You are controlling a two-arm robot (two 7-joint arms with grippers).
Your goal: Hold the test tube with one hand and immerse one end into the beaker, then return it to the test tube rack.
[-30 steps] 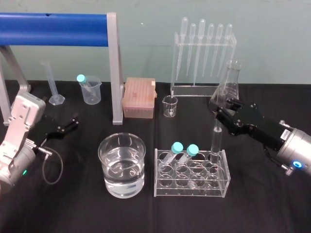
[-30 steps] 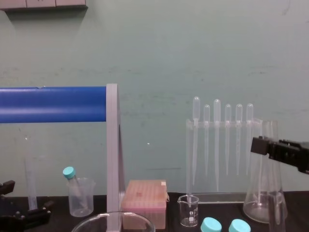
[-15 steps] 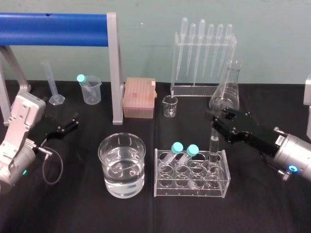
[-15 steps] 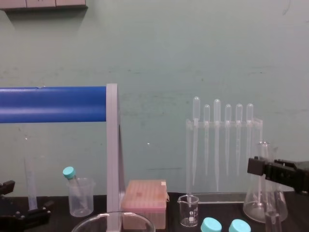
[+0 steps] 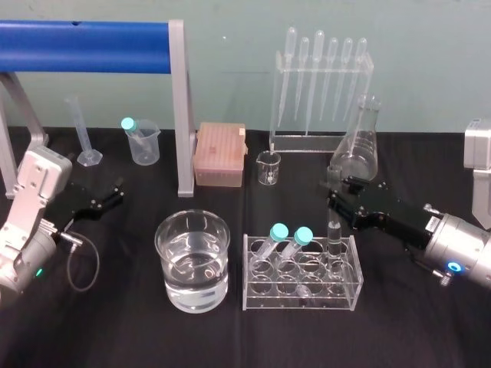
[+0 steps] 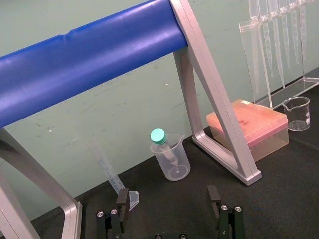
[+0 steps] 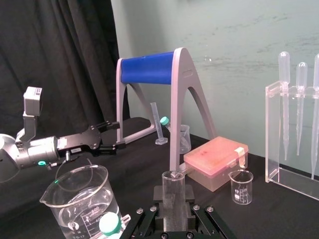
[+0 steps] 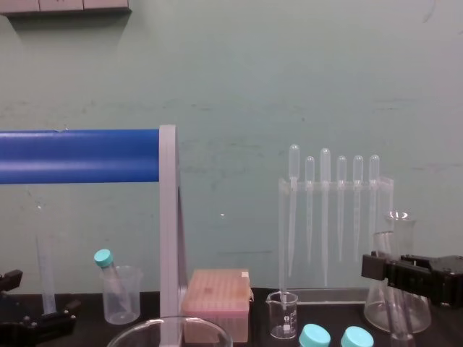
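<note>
Right gripper [image 5: 336,201] has come lower over the last second, jaws clamped on the test tube [image 5: 335,232] a little under its flared rim. The tube hangs upright beneath the jaws, its lower end now inside a back hole of the test tube rack [image 5: 253,297]. The beaker [image 5: 163,234] stands well off beyond the fingertips. Judgement: return nearly done, release remaining. Left gripper [image 5: 115,192] is parked, jaws apart, empty.
</note>
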